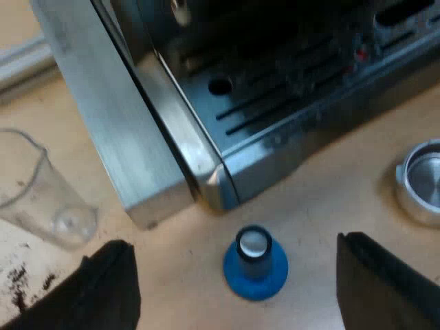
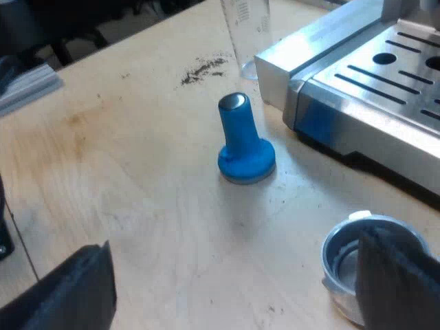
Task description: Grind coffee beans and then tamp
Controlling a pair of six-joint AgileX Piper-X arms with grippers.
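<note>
Step 1, I am judging: fetching the holder point(image 2: 338, 258), loose on the table point(image 2: 137, 172). My left gripper point(image 1: 230, 242) is gaping over the tamper point(image 1: 255, 265); my right gripper point(image 2: 235, 244) is gaping beside the holder, needing to close on it next.

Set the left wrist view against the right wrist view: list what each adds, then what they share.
Left wrist view: the left gripper, open, with the blue tamper ahead between its fingers; also the espresso machine's steel side panel and the dark recess over its drip tray.
Right wrist view: the right gripper, open, one finger in front of the metal holder.
Shared: the tamper upright on the table, the holder, the drip tray, the measuring glass and the spilled grounds.
</note>
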